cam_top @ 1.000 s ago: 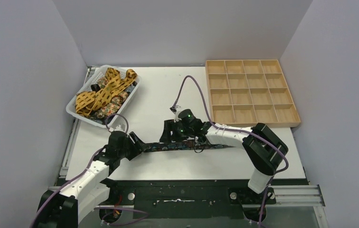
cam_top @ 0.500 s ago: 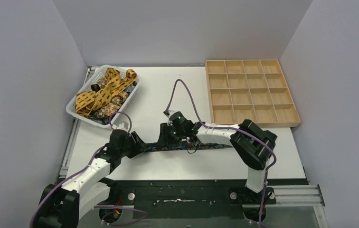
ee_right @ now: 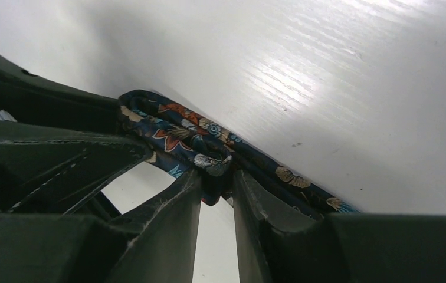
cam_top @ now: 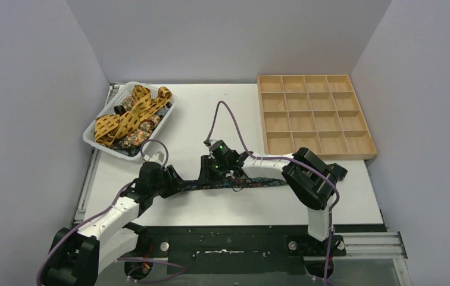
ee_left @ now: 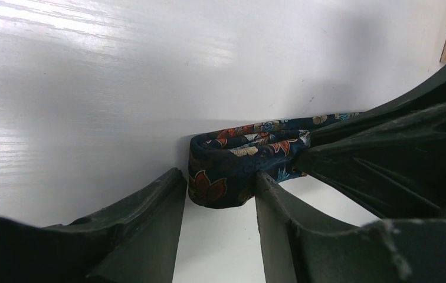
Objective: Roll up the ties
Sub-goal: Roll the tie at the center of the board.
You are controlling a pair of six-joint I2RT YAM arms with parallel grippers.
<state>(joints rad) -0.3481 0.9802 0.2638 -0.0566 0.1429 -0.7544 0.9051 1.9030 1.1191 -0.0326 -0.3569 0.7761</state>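
A dark navy floral tie (cam_top: 264, 182) lies left to right across the near part of the white table. My left gripper (cam_top: 178, 179) holds its folded left end. In the left wrist view the fold (ee_left: 223, 177) fills the gap between the fingers of this gripper (ee_left: 220, 184). My right gripper (cam_top: 209, 170) is just to the right, close to the left one. It is shut on a bunched part of the same tie (ee_right: 191, 138), pinched at the tips of the gripper (ee_right: 216, 180). Several mustard-yellow spotted ties (cam_top: 124, 116) and dark floral ones lie piled in a basket.
The white basket (cam_top: 94, 145) stands at the back left. A wooden tray of square compartments (cam_top: 313, 76) stands at the back right. Purple cables arc above both wrists. Grey walls close in both sides and the back.
My right gripper has moved left along the tie toward the left gripper. The left gripper has barely moved. The stretch of tie between them has shortened.
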